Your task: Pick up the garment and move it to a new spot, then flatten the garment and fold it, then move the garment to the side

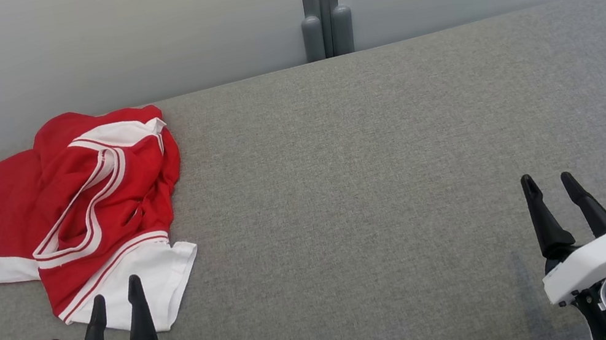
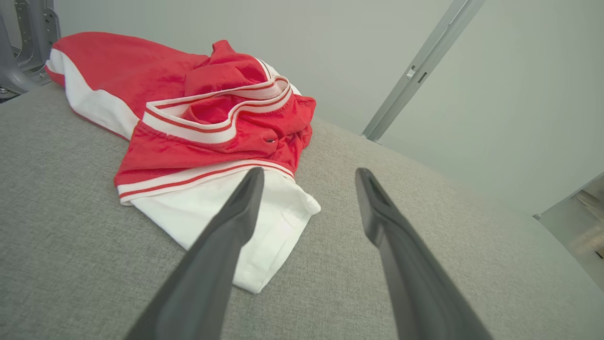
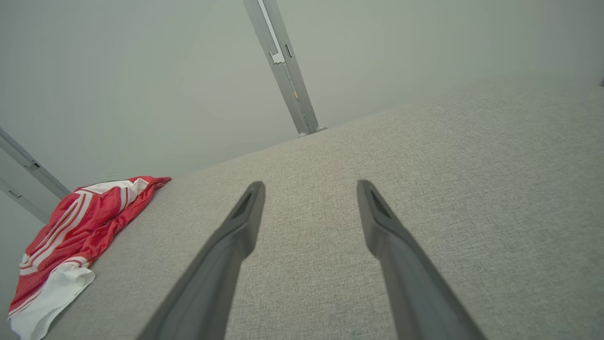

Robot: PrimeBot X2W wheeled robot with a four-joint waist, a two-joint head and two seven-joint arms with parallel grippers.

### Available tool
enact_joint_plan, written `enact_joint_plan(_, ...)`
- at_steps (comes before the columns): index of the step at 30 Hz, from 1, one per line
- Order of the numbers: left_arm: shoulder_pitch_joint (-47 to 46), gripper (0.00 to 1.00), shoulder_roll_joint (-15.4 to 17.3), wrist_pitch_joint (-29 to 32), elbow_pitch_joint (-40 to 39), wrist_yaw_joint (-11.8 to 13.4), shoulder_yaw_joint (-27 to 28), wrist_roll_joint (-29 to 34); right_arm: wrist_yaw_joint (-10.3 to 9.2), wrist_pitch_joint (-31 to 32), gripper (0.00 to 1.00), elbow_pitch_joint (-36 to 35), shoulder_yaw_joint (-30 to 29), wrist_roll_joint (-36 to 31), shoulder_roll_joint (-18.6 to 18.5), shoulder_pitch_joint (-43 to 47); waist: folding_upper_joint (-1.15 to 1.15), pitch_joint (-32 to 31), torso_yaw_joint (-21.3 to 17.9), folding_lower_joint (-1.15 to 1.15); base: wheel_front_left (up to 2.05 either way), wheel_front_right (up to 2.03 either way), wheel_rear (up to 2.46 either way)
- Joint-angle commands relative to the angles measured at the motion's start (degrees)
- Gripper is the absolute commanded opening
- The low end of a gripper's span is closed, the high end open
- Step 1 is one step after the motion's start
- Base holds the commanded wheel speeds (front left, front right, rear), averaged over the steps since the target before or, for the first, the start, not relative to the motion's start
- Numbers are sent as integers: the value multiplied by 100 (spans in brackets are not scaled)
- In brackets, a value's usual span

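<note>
Left gripper (image 1: 115, 290) up front, fingers (image 2: 236, 222) spread wide, nothing held, tips right by the white hem. Garment (image 1: 83, 196) lies crumpled, red w/ white trim, at the far-left end of the grey worktop (image 1: 374, 182). Best bet: pinch a thick bunched fold, lift clear. Right gripper (image 1: 546, 178) also wide, empty, well apart.

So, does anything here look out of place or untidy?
Yes: the red and white garment lies crumpled in a heap, folded over itself, at the far left of the grey padded surface, close to its left edge. Nothing looks spilled or damaged.
</note>
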Motion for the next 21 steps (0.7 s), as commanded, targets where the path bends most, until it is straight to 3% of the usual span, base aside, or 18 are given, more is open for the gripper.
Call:
enact_joint_plan(1, -28, 100, 17, -65, -4, -47, 22, 177, 13, -71, 100, -39, 18, -197, -58, -116, 0, 1, -2, 0, 0, 0, 0)
enact_joint_plan(21, -22, 100, 38, -340, 224, -148, -29, 1227, 11, -325, 100, -15, 40, -1234, -88, -132, 0, 1, -35, 0, 0, 0, 0)
